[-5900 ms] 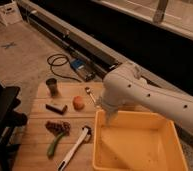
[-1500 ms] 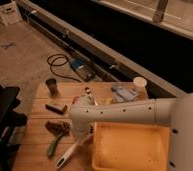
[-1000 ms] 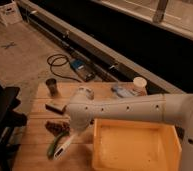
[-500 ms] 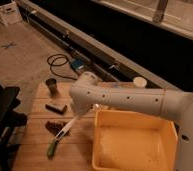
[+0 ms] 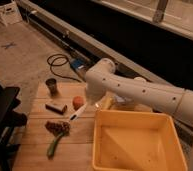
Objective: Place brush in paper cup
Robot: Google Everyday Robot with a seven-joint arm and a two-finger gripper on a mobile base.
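The brush hangs tilted above the wooden table, its white handle running down-left from under my white arm. My gripper is at the brush's upper end, mostly hidden by the wrist, and is shut on the brush. The brush's low end hovers near the orange ball. The paper cup stands at the table's back right; only its pale rim peeks out behind my forearm.
A yellow bin fills the front right. A dark metallic cup, a dark block, grapes and a green pod lie on the left. A black chair stands beside the table.
The brush has come up off the table's front and moved back and right with my gripper. My arm has swung downward and toward the rear.
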